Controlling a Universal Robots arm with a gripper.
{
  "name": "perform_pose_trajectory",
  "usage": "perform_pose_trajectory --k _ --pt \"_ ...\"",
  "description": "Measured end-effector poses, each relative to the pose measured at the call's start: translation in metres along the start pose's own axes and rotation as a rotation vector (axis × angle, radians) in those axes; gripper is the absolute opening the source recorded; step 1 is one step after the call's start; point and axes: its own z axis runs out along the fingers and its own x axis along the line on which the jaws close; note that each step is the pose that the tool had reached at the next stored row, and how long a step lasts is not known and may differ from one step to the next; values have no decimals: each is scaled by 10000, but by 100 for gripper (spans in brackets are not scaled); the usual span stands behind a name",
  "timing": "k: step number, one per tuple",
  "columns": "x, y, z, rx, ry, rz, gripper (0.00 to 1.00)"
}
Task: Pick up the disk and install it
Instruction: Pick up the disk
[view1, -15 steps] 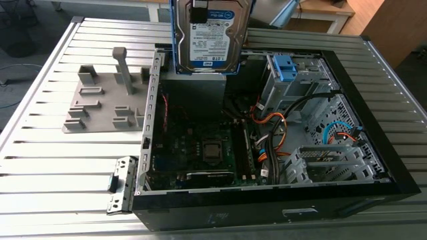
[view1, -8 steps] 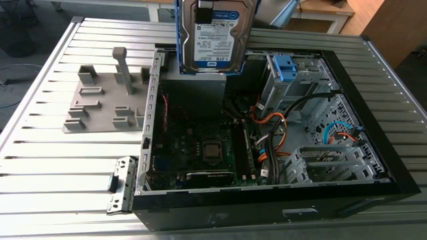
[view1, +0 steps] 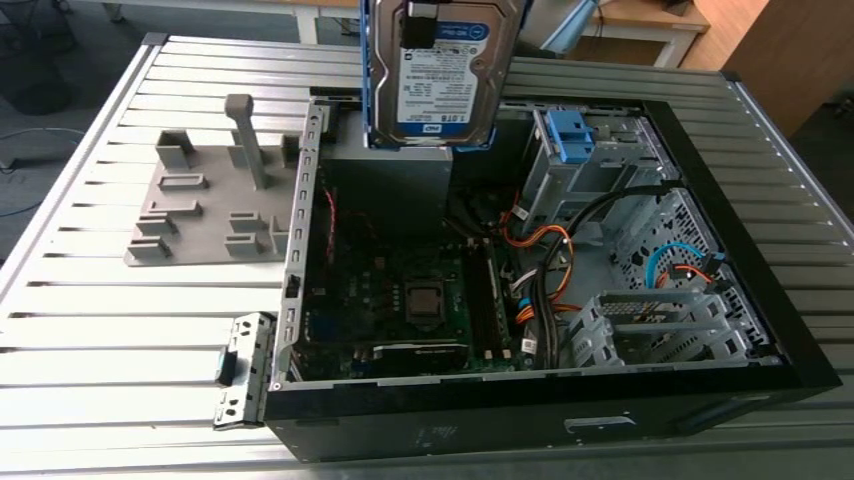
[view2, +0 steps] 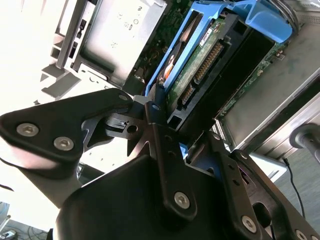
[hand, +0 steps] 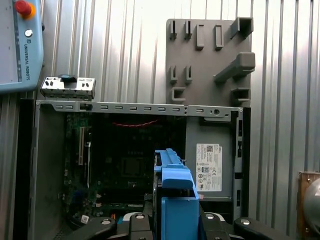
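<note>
Arm: the gripper (view2: 182, 131) points down over the open computer case (view1: 747, 300), black fingers (view2: 156, 125) showing in both wrist views.
Disk: the disk (view1: 434, 75) hangs upright at the top centre of the exterior view, label facing the camera, above the case's rear end and clear of the circuit board (view1: 414, 300).
Surface: a slatted metal table (view1: 107, 320) carries the case, which lies on its side with the cover off.
Beside it: a grey fixture plate (view1: 200, 220) sits at the exterior view's left, just beside the case wall.
Inside: a grey power-supply box (hand: 210, 150) is tucked in one corner, and orange and black cables (view1: 561, 250) run toward the drive cage.
Room: pale wooden furniture (view1: 641, 30) shows at the upper right.
Jaws: clamped on the disk's blue frame, one finger on each side.
</note>
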Motion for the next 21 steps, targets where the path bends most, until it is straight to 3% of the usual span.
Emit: perform_pose_trajectory --k 16,21 --pt "7 -141 -3 -1 0 0 36" --pt "16 -161 -5 -1 0 0 36"
